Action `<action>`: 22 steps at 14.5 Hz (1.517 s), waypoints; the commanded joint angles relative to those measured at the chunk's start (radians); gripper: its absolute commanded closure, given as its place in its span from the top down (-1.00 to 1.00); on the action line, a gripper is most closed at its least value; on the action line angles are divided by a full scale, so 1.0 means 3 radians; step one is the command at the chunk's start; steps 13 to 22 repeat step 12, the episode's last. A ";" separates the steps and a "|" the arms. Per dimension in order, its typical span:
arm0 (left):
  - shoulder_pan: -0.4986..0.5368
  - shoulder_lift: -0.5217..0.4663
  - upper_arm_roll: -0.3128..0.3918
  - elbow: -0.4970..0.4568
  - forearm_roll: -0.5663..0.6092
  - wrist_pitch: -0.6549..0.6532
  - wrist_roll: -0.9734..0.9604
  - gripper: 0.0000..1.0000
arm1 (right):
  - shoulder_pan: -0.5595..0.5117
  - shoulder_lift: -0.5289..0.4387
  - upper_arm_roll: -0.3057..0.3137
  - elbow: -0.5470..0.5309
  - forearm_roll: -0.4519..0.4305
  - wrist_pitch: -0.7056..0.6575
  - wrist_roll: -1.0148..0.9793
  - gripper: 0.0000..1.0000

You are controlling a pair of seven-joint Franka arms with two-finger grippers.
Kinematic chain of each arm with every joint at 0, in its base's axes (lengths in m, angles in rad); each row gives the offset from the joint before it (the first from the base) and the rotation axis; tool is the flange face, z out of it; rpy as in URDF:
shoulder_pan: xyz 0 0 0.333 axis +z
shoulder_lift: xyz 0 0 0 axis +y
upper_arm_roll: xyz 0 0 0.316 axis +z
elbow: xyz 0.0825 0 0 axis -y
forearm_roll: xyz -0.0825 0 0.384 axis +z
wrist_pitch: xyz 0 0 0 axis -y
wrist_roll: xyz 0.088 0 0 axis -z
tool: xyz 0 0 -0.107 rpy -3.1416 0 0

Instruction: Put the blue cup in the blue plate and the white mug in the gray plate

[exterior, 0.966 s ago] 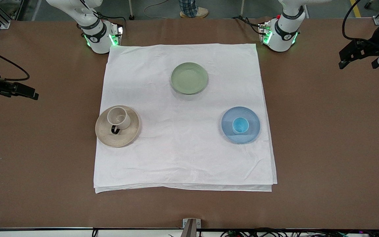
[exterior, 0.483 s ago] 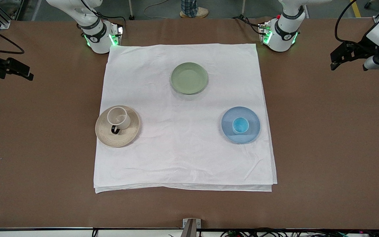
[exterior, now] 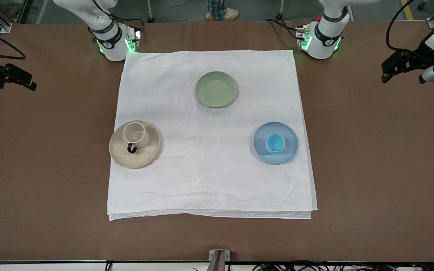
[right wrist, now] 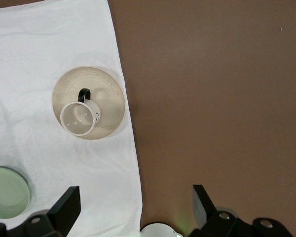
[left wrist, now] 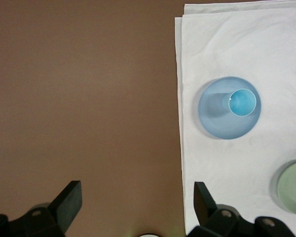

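Black fingers of the left gripper [left wrist: 137, 206] stand wide apart with nothing between them, over the bare brown table [exterior: 371, 150] at the left arm's end; in the front view the left gripper [exterior: 392, 69] shows at the upper right edge of the frame, a little farther right and lower than half a second ago. The right gripper [right wrist: 136, 207] is likewise spread open and empty over the bare table at the right arm's end; in the front view it sits at the upper left edge [exterior: 23, 79], slightly higher than half a second ago and well higher in the frame than a second ago. Both arms are drawn back clear of the white cloth [exterior: 209, 180]. On that cloth nothing has shifted across the three moments: the blue cup [exterior: 275, 143] stands upright in the middle of the blue plate [exterior: 290, 150], in the right half of the frame, and the white mug [exterior: 136, 134] stands upright on the gray plate [exterior: 147, 156], in the left half, its dark handle turned toward the front camera. A green plate [exterior: 217, 89] lies bare on the cloth, upper centre of the frame, farther from the camera than the other two plates and between them.
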 commanded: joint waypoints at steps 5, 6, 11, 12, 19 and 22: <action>0.0028 0.0057 0.0002 0.0094 -0.0077 -0.0029 0.0084 1.00 | -0.0039 -0.0086 0.0049 -0.0037 -0.0041 0.0090 -0.0302 1.00; 0.0028 0.0057 0.0002 0.0094 -0.0077 -0.0034 0.0079 1.00 | -0.0039 -0.0091 0.0059 -0.0037 -0.0041 0.0110 -0.0302 1.00; 0.0028 0.0057 0.0007 0.0094 -0.0077 -0.0039 0.0084 1.00 | -0.0019 -0.0091 0.0049 -0.0021 -0.0046 0.0141 -0.0307 1.00; 0.0023 0.0057 0.0007 0.0094 -0.0077 -0.0044 0.0064 1.00 | -0.0019 -0.0091 0.0044 -0.0021 -0.0041 0.0136 -0.0302 1.00; 0.0023 0.0057 0.0007 0.0094 -0.0077 -0.0044 0.0064 1.00 | -0.0019 -0.0091 0.0044 -0.0021 -0.0041 0.0136 -0.0302 1.00; 0.0023 0.0057 0.0007 0.0094 -0.0077 -0.0044 0.0064 1.00 | -0.0019 -0.0091 0.0044 -0.0021 -0.0041 0.0136 -0.0302 1.00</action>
